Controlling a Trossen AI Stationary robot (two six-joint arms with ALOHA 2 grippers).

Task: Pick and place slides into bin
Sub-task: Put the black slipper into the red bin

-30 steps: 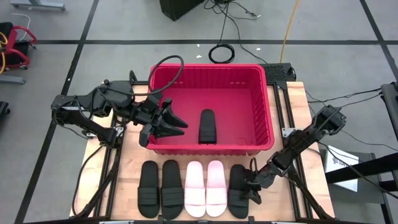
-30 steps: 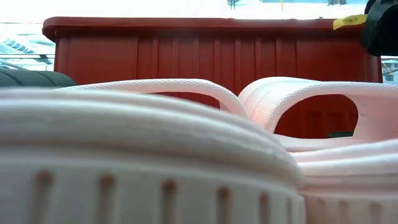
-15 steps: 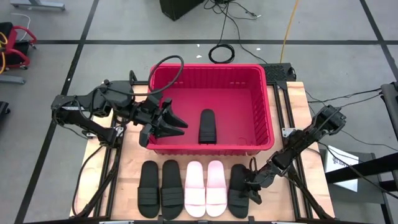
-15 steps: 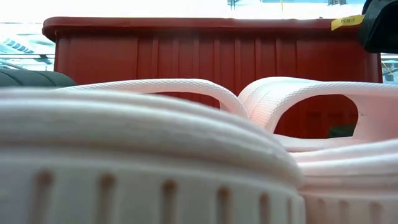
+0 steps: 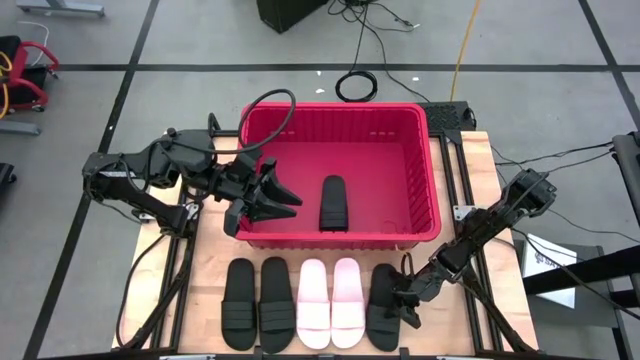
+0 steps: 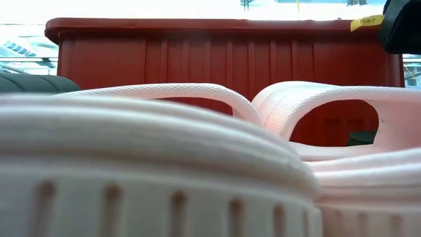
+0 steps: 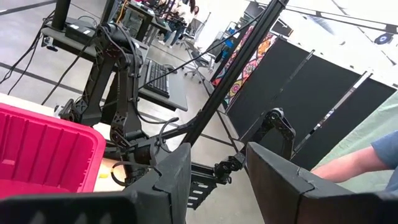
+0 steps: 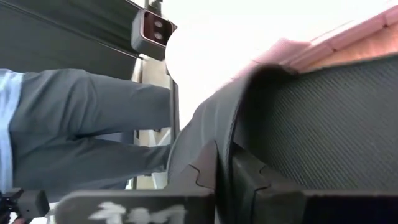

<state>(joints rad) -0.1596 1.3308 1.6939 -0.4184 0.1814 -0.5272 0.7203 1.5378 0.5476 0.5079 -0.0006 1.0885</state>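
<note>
The red bin [image 5: 400,130] stands at the table's far middle with one black slide [image 5: 333,203] lying in it. Five slides lie side by side along the near edge: two black [image 5: 257,303], two white [image 5: 330,300] and, at the right end, one more black slide [image 5: 383,300]. My right gripper [image 5: 405,306] is shut on that rightmost slide, reaching in from the far right. My left gripper [image 5: 280,196] hovers open above the bin's near left corner, holding nothing. In the low view the white slides [image 6: 316,112] fill the front and the bin [image 6: 223,56] stands behind. My right gripper pinches a thin dark edge [image 8: 224,146] of the rightmost black slide between its two fingers [image 8: 249,180], on the slide's right side toward its near end [image 5: 398,303]. It comes slanting down from the far right. The slide lies flat on the table.
A person in grey trousers [image 8: 74,124] stands beyond the table, and a forearm [image 7: 354,165] shows in the left wrist view. Cables [image 5: 357,85] lie on the floor behind the bin. Bare wood [image 5: 215,245] shows left of the slides.
My right gripper has shut on the right edge of the rightmost black slide, without leaving its place. The slide lies where it was.
</note>
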